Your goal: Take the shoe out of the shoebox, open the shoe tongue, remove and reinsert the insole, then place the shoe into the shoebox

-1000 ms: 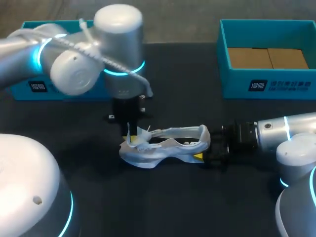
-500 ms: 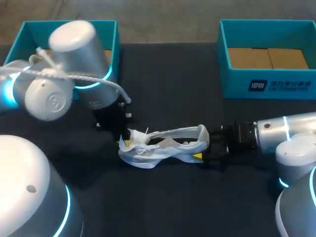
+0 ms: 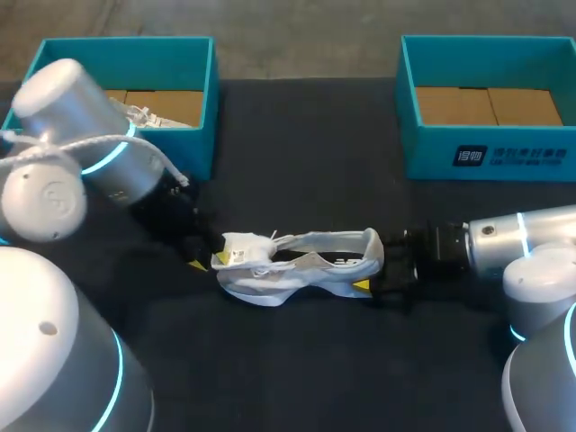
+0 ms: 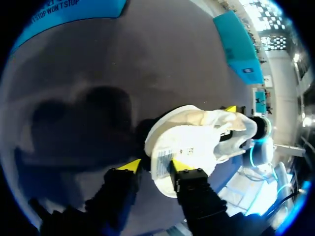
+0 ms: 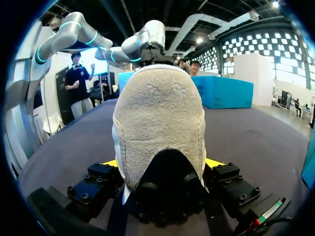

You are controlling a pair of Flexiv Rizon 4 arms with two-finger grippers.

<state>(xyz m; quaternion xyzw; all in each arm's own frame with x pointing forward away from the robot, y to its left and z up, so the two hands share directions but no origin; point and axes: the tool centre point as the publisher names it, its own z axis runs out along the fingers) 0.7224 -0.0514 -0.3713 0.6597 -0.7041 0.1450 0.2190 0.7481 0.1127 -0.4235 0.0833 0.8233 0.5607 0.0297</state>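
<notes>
**Tongue out, heel pinned**

White fabric shoe [image 3: 301, 265] lies on the black counter [image 3: 297, 162], right gripper [image 5: 162, 163] jaws clamped on its heel. Left gripper [image 4: 155, 165] straddles the labelled tongue [image 4: 165, 156]; whether those jaws pinch it, I cannot tell. Best pull low toward the toe, heel held firm.

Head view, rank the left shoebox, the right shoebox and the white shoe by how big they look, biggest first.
1. right shoebox and left shoebox: tied, they look alike; the left arm covers part of the left one.
2. white shoe: clearly smallest.
</notes>
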